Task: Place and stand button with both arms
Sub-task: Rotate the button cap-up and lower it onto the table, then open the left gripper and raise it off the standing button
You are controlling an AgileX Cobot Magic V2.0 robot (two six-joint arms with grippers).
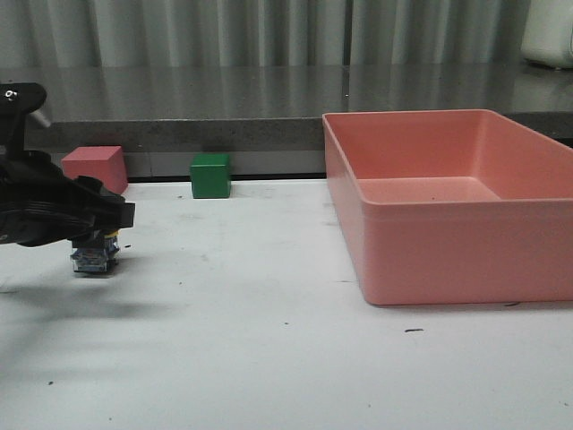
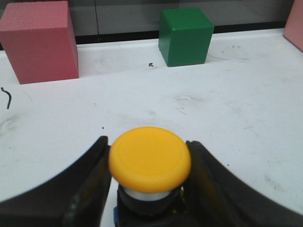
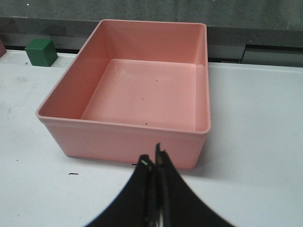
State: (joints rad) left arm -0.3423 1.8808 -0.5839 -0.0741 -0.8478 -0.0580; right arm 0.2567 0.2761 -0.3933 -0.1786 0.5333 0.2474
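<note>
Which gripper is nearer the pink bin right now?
Right. The right gripper hangs shut just in front of the pink bin; the left gripper holds the button far to the bin's left.

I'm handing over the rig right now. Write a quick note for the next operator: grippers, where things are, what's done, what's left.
Left gripper: shut on the button, yellow cap up, at the table's left side in front of the pink cube; its base is at or just above the surface.
Right gripper: shut, empty, hovering before the pink bin.
Green cube sits at the back, untouched; the bin holds nothing.
Done: button grasped, upright.
Left: confirm it rests on the table, release, check it stands.
</note>
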